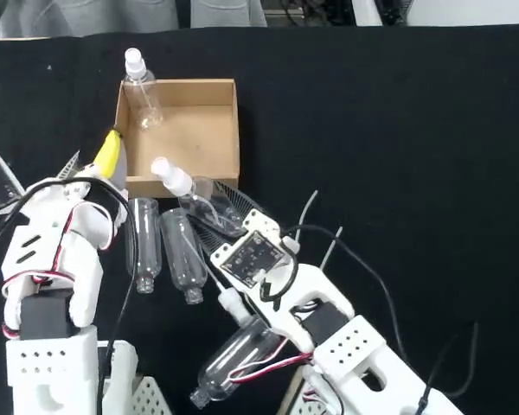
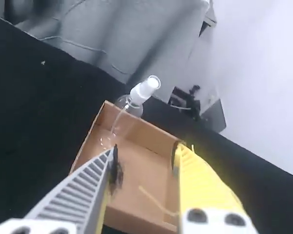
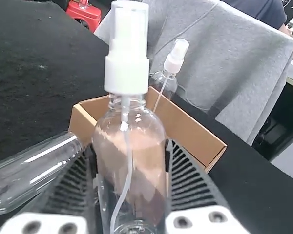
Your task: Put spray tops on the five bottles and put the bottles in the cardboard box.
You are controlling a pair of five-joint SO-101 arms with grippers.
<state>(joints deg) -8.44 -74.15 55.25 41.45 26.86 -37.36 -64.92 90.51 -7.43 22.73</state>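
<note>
left claw (image 2: 144,152) part open, empty, above cardboard box (image 2: 136,170) rim | right claw (image 3: 129,161) clamped on capped bottle (image 3: 129,122)

Open-topped cardboard box (image 1: 195,130), its floor mostly bare; a capped bottle (image 1: 143,95) leans in the far left corner. The left gripper (image 2: 145,148), jaws apart, hangs over the near left wall. An uncapped bottle (image 1: 145,242) and a second uncapped bottle (image 1: 182,251) lie just before the near wall, between the arms, beside the right gripper (image 3: 129,165) clamped on a sprayer bottle (image 3: 129,131)
</note>
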